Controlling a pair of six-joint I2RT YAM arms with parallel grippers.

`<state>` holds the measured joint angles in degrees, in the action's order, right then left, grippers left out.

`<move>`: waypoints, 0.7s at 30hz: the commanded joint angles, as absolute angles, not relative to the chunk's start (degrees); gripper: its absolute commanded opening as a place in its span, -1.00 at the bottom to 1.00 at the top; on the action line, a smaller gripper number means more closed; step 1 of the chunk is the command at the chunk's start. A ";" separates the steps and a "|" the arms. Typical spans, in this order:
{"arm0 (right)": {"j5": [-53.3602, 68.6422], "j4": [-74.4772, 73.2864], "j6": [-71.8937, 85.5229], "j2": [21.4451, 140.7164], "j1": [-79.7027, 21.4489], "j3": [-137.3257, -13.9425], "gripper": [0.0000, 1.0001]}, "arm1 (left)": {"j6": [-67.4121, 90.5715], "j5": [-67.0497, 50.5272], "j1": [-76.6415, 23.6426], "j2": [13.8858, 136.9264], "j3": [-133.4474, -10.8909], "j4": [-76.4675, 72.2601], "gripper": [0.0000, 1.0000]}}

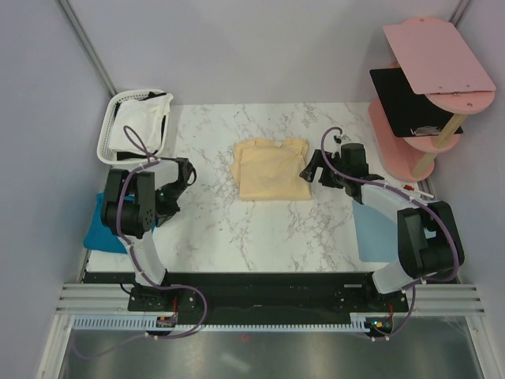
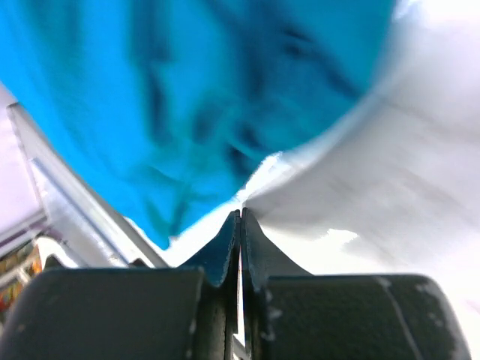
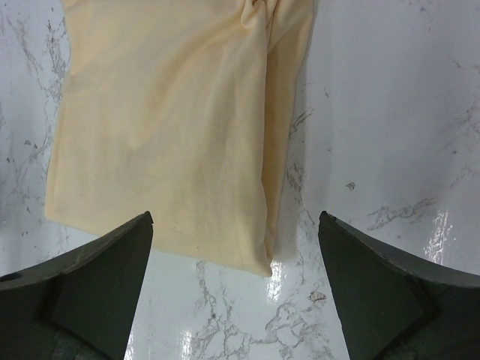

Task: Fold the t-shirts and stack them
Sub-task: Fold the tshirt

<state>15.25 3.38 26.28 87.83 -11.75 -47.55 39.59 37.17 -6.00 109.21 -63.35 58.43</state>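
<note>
Overhead, marble tabletop [image 1: 237,237], grey walls [image 1: 237,47]; cream t-shirt [image 1: 273,169] centre; left gripper [image 2: 240,214] pressed together by teal t-shirt [image 2: 187,97], nine o'clock; right gripper [image 3: 235,219] spread

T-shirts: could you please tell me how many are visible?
3: cream t-shirt folded at table centre, teal t-shirt at the left edge, white t-shirt in the basket; others may be hidden.

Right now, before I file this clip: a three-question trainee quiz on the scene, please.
1. True or false: the right gripper is shut on the cream t-shirt.
2. Where is the white t-shirt? A) in the basket B) on the pink shelf C) under the cream one
3. Fill in: the left gripper is closed at the edge of the ____.
Key: 1 false; 2 A; 3 teal t-shirt.
</note>
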 commanded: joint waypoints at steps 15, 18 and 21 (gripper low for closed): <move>15.29 3.43 25.23 88.07 -11.16 -46.85 0.96 | 39.29 27.57 -23.29 114.78 -83.76 58.35 -0.62; 15.55 3.34 25.22 88.33 -11.16 -46.76 0.96 | 40.51 33.29 -22.59 115.49 -83.15 61.34 0.39; 15.91 3.60 25.40 88.94 -11.16 -46.67 0.96 | 41.22 34.19 -19.78 113.82 -79.46 60.47 0.79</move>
<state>15.22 2.55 26.11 88.73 -11.40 -47.27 39.05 28.86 -22.94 114.85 -81.91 57.52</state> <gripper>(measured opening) 0.982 0.813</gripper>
